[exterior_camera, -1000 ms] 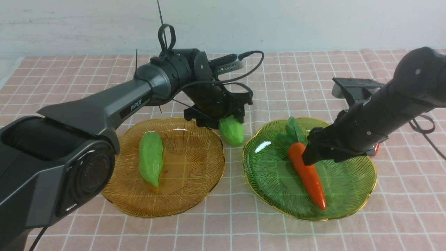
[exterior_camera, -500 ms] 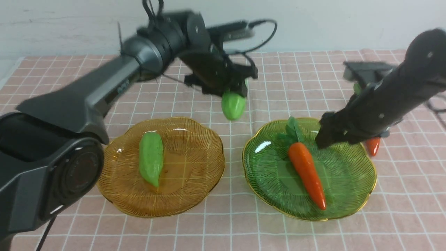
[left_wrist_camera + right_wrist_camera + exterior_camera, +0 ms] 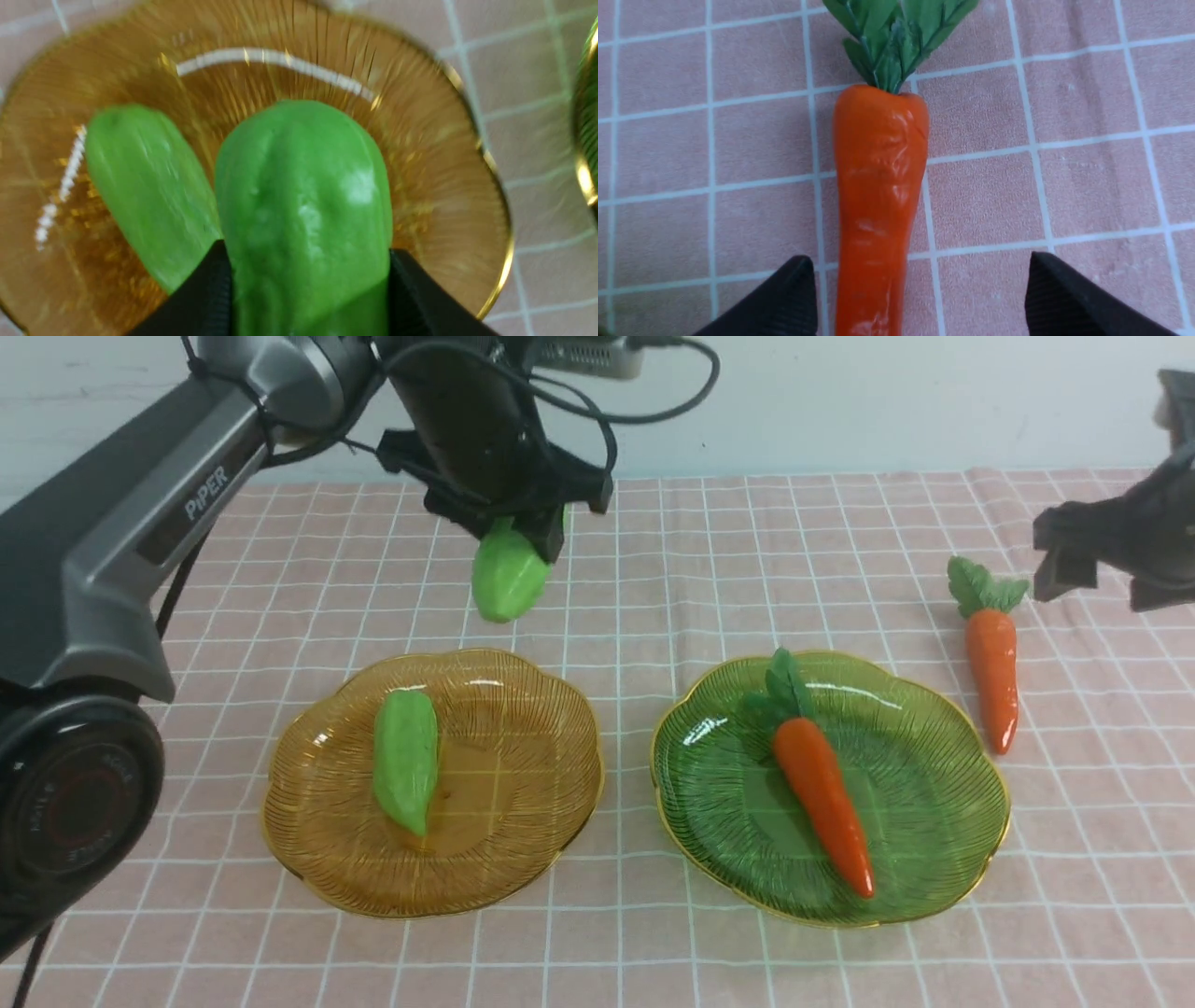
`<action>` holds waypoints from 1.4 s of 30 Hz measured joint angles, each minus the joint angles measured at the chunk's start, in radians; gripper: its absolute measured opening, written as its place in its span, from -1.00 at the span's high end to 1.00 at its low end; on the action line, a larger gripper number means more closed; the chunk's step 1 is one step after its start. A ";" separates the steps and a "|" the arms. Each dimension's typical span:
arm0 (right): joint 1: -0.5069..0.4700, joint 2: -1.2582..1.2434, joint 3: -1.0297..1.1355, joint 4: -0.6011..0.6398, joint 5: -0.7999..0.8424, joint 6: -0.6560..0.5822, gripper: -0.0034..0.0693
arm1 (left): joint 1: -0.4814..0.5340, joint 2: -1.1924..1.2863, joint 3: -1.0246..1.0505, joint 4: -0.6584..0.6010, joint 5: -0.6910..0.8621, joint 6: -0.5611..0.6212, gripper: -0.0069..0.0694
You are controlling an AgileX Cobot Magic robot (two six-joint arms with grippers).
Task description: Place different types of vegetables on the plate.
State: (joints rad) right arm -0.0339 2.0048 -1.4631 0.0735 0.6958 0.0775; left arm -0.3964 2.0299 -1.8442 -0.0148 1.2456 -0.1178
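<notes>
My left gripper (image 3: 512,527) is shut on a light-green gourd (image 3: 508,579) and holds it in the air behind the amber plate (image 3: 523,859); the wrist view shows this gourd (image 3: 303,210) between the jaws. A second gourd (image 3: 405,759) lies on the amber plate, and also shows in the left wrist view (image 3: 145,186). One carrot (image 3: 822,798) lies on the green plate (image 3: 943,859). A second carrot (image 3: 991,663) lies on the cloth right of that plate. My right gripper (image 3: 1088,569) is open and raised above this carrot (image 3: 878,205), apart from it.
A pink checked cloth (image 3: 747,551) covers the table. The pale wall stands behind it. The left arm's cable (image 3: 653,411) loops above the far cloth.
My left gripper has lifted the gourd off the cloth and carried it up and to the left. My right gripper has drawn back right, uncovering the second carrot.
</notes>
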 joint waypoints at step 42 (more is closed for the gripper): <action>0.129 -0.186 -0.036 0.233 0.523 -0.211 0.26 | 0.000 -0.039 0.068 0.041 -0.011 -0.072 -0.18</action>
State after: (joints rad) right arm 0.0951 1.8191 -1.4990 0.3064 1.2186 -0.1333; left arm -0.3964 1.9909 -1.7761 0.0264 1.2346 -0.1897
